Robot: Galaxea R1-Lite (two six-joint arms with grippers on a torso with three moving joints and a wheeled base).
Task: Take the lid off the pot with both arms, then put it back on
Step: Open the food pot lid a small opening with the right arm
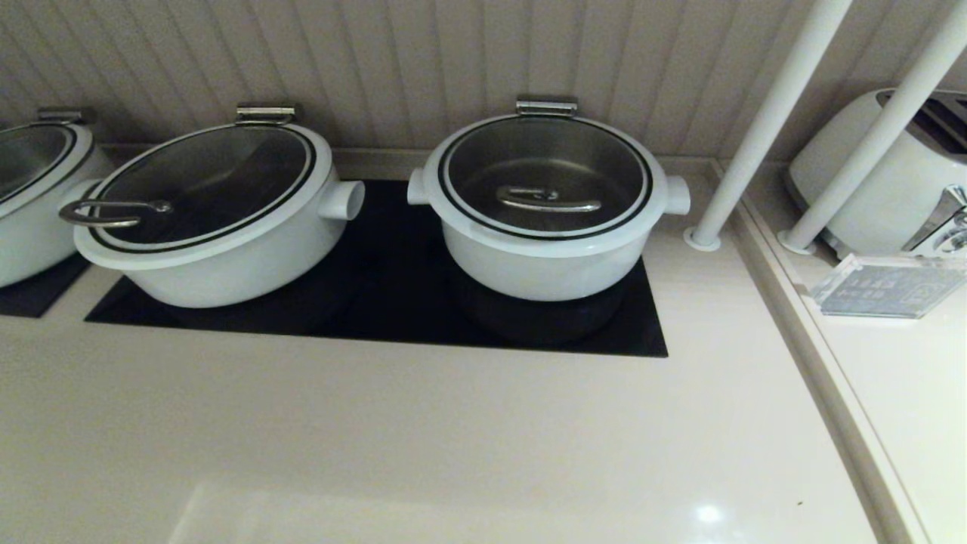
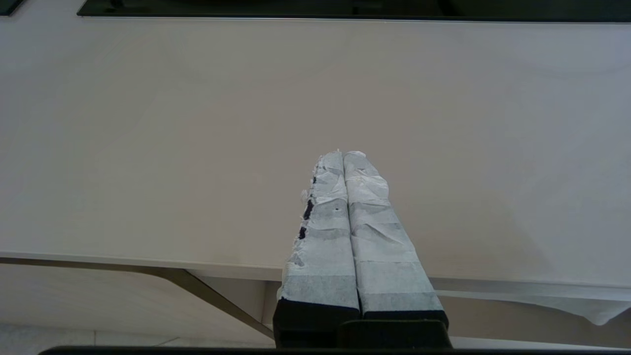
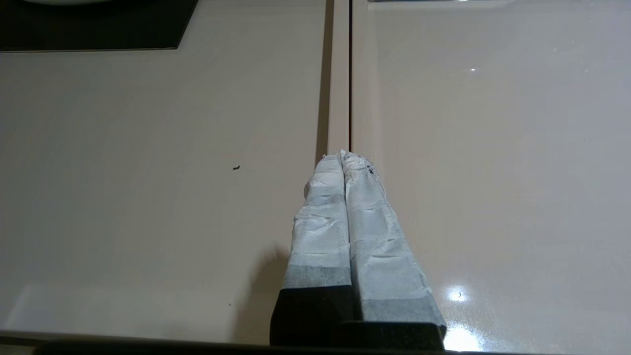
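Neither arm appears in the head view. The left gripper (image 2: 343,154) shows only in its own wrist view: its two tape-wrapped fingers (image 2: 325,236) are pressed together along their whole length, holding nothing, and they point out over the pale counter (image 2: 197,123) just past its near edge. The dark edge of the black cooktop (image 2: 315,9) lies far ahead of the tips.

The right gripper (image 3: 343,154) is posed much the same way. Its taped fingers (image 3: 320,231) are also closed against each other and hold nothing, hovering above the counter near a seam (image 3: 338,74) between two slabs. A corner of the cooktop (image 3: 98,29) sits well ahead and to one side of the tips.

In the head view the lid (image 1: 545,175) rests flat and closed on the pot (image 1: 544,261), its steel handle (image 1: 548,199) at the centre and its hinge bracket (image 1: 546,106) at the back against the wall. The pot stands on the right part of the cooktop (image 1: 393,302), well apart from both grippers. A wider pot (image 1: 227,249) sits beside it on the left, also covered. Two white poles (image 1: 763,128) and a toaster (image 1: 884,181) stand to the right.
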